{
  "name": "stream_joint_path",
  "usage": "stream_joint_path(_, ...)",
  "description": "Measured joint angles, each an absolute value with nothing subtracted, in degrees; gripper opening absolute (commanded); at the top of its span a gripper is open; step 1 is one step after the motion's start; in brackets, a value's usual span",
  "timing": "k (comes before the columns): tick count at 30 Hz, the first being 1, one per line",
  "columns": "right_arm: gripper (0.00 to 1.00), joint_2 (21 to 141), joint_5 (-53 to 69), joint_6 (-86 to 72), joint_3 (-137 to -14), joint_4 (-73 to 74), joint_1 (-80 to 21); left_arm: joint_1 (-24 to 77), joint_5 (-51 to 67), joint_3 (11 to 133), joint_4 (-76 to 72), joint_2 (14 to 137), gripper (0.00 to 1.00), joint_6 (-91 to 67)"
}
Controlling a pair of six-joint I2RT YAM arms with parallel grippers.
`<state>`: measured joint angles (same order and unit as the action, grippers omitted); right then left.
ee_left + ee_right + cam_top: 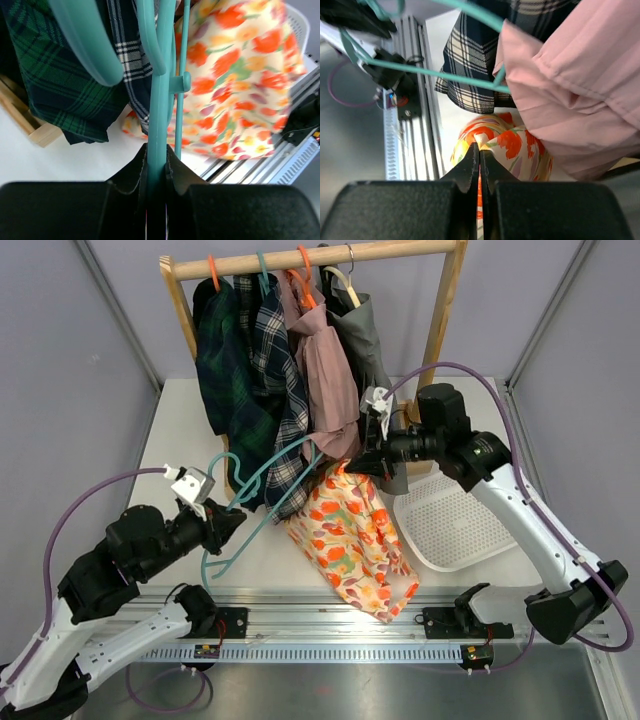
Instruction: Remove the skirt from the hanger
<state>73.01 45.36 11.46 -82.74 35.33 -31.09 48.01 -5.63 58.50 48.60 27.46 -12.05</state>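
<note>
The floral skirt (350, 530), cream with orange flowers, hangs from my right gripper (362, 462) and drapes down to the table's front edge. The right wrist view has that gripper (479, 147) shut on a fold of the skirt (520, 145). My left gripper (232, 523) is shut on the teal hanger (262, 480), which slants up and to the right toward the skirt's top. In the left wrist view the hanger bar (159, 100) is pinched in the left gripper (156, 150), with the skirt (240, 75) behind it. Whether the hanger's clip holds the skirt I cannot tell.
A wooden rack (300, 257) at the back carries plaid garments (250, 380), a pink one (330, 370) and a grey one (365, 335) close above both grippers. A white basket (450, 525) lies at the right. An aluminium rail (330, 625) runs along the front.
</note>
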Motion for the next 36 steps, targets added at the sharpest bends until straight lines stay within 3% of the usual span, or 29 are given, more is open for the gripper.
stream_joint_path(7,0.02,71.02,48.47,30.83,-69.04,39.4,-31.11,48.01,-3.4,61.06,48.38,27.33,0.0,-14.59)
stream_joint_path(10,0.13,70.81,48.12,36.73,-63.13,42.7,-31.11,48.01,-2.07,61.17,48.45,27.79,0.0,-14.55)
stream_joint_path(18,0.64,67.57,47.09,44.01,-62.63,49.67,-30.85,48.01,1.76,65.06,52.27,34.22,0.0,-11.2)
stream_joint_path(24,0.75,61.6,46.06,49.69,-72.95,62.04,-29.74,48.01,6.22,66.7,55.0,36.58,0.0,-5.76)
stream_joint_path(25,0.89,60.95,46.04,50.57,-75.2,64.53,-29.54,48.01,7.25,66.87,55.53,37.1,0.0,-4.43)
stream_joint_path(30,0.92,58.96,46.48,53.08,-83.11,72.49,-27.86,48.01,11.9,67.57,57.8,40.97,0.0,2.63)
stream_joint_path(36,0.92,58.89,48.1,53.8,-83.74,75.35,-27.73,48.01,17.12,68.69,57.98,45.74,0.0,10.09)
